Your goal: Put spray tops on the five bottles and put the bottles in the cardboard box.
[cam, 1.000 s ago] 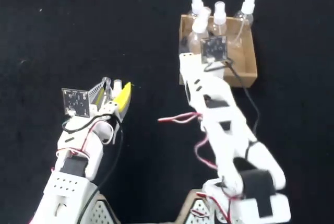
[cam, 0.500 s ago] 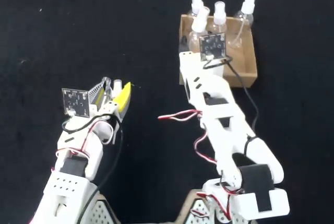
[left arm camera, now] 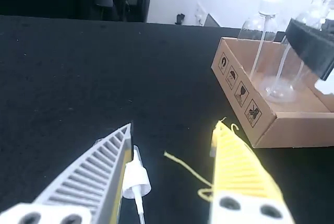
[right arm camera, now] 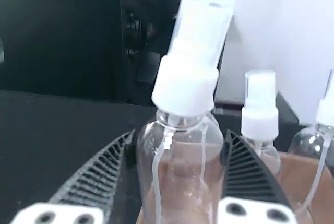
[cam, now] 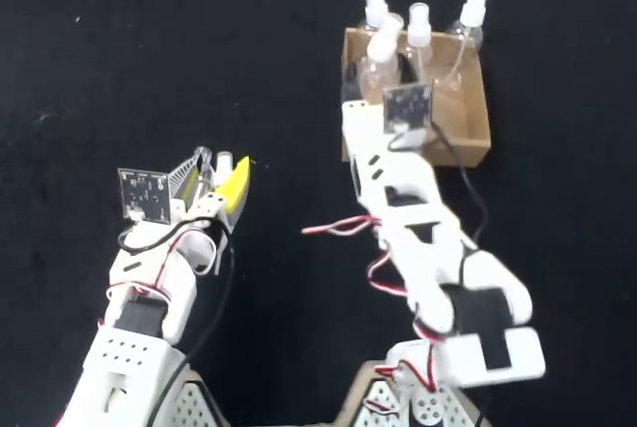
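- The right gripper [right arm camera: 178, 136] pinches a bottle [right arm camera: 180, 182] between its fingers, at the near-left corner of the box [cam: 468, 138].
- This bottle wears a spray top [cam: 383, 39] and tilts a little.
- The box sits by the far edge of the table [cam: 149, 49], right of the middle.
- Three other capped bottles [cam: 419, 44] stand along the box's far side.
- The left gripper [left arm camera: 174, 126] is spread wide, low over the table near its left front.
- A loose top [left arm camera: 136, 174] lies on the table, touching the grey finger [left arm camera: 99, 166].
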`<state>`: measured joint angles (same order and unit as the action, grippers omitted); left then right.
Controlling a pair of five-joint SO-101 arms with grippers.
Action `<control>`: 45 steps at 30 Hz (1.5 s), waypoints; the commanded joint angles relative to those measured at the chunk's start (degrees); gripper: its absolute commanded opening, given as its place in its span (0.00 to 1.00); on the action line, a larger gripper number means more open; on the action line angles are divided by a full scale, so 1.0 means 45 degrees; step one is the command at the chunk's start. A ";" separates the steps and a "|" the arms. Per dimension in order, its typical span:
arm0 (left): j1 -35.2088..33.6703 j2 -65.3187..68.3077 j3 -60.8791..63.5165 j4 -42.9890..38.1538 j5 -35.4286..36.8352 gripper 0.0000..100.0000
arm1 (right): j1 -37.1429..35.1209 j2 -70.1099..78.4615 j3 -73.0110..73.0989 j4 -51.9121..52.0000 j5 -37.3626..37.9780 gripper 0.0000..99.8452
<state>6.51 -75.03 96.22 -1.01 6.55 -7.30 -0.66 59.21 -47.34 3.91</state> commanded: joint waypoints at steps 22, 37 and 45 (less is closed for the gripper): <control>0.0186 -0.0078 0.0342 -0.0020 -0.0117 0.24 | 0.0117 0.3018 -0.1241 -0.1563 -0.0020 0.19; 0.0186 -0.0098 0.0342 -0.0020 -0.0117 0.24 | 0.0117 0.2686 -0.0479 -0.1543 -0.0059 0.19; 0.0186 -0.0098 0.0342 -0.0020 -0.0117 0.24 | 0.0137 0.2686 -0.0166 -0.1563 -0.0078 0.19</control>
<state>6.51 -75.03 96.22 -1.01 6.55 -7.30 13.32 58.33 -52.88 3.91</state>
